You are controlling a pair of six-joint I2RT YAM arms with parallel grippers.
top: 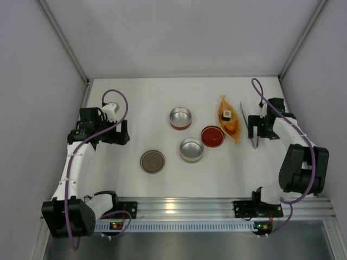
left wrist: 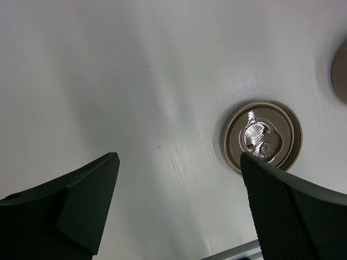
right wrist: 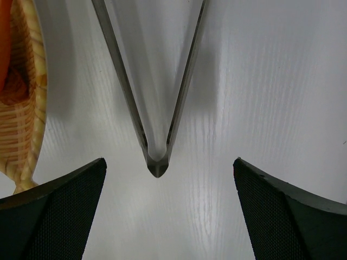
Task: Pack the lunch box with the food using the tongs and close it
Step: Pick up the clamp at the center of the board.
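The silver tongs (top: 254,142) lie flat on the white table at the right. In the right wrist view their joined end (right wrist: 157,162) points toward me, both arms spreading away. My right gripper (top: 255,127) (right wrist: 168,161) hovers over them, open, its fingers either side of the joined end and apart from it. The food (top: 227,115), a white block with dark sides plus orange chunks (top: 231,128), sits in the orange boat tray (top: 235,136) (right wrist: 21,108). The lunch box stands in parts: two open round tins (top: 180,117) (top: 192,149). My left gripper (top: 122,133) (left wrist: 179,155) is open and holds nothing.
A red round lid or dish (top: 212,136) lies beside the tray. A brownish metal lid (top: 152,161) (left wrist: 262,137) lies flat near the left gripper's right finger. White walls enclose the table; a metal rail (top: 184,208) runs along the near edge.
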